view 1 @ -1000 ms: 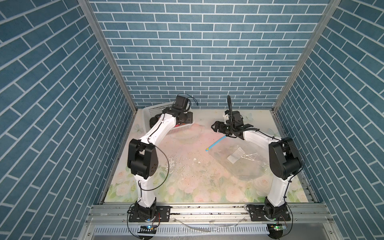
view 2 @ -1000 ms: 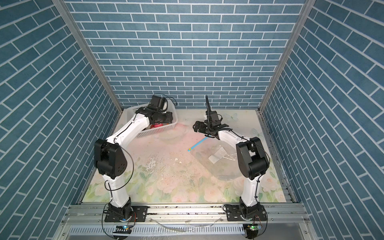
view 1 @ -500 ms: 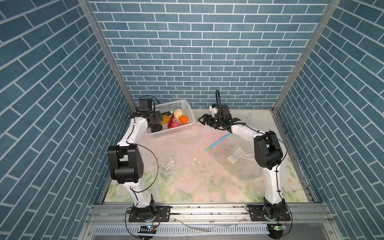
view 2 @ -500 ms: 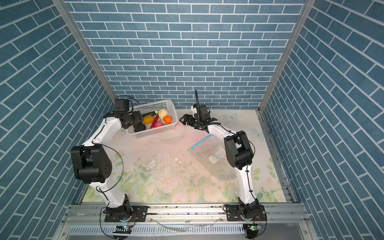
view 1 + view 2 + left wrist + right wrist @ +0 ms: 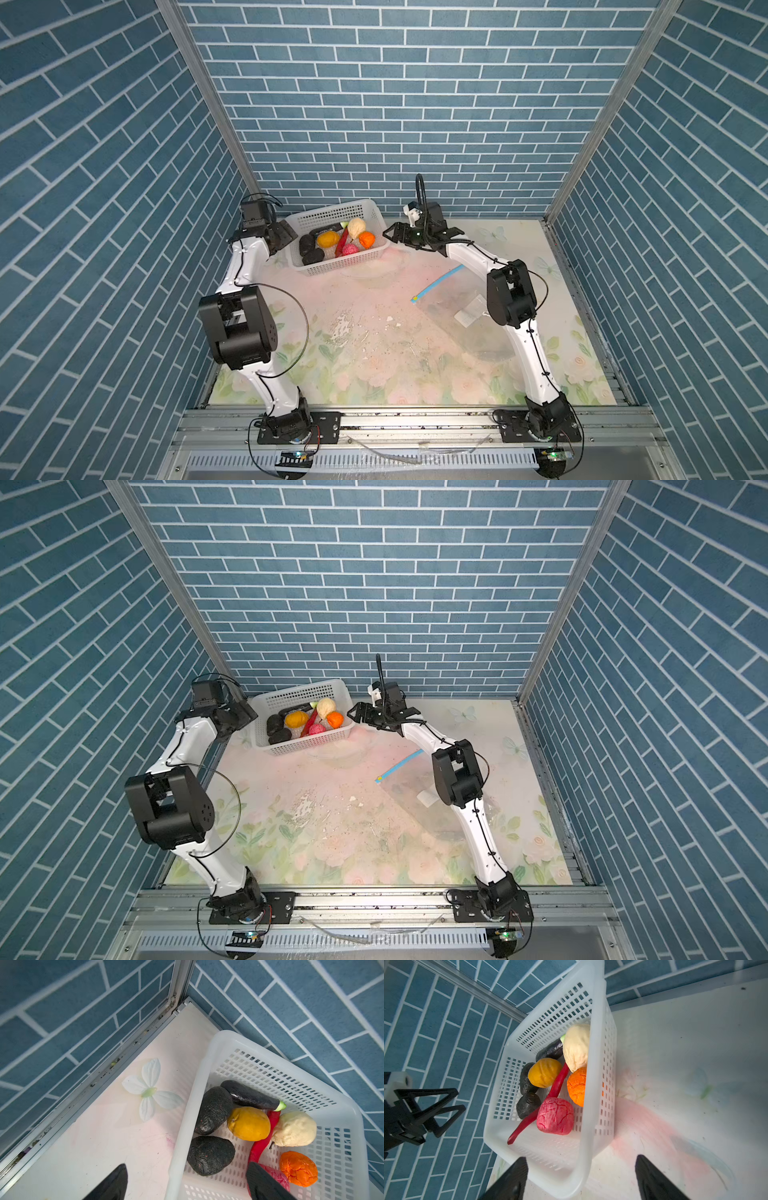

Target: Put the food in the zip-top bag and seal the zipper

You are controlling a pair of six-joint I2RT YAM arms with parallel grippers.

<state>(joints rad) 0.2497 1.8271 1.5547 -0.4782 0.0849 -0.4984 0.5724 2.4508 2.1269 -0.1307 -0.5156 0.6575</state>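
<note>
Colourful toy foods in white perforated basket; released left hand and right hand straddle its rim. Clear plastic zip-top bag flat on floral bench, blue-brick walls.

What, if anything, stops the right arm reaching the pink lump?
Probably yes, it can reach: the right pincer hangs open at a corner of the basket, and the pink lump lies uncovered just inside. Only the rim stands between.
</note>
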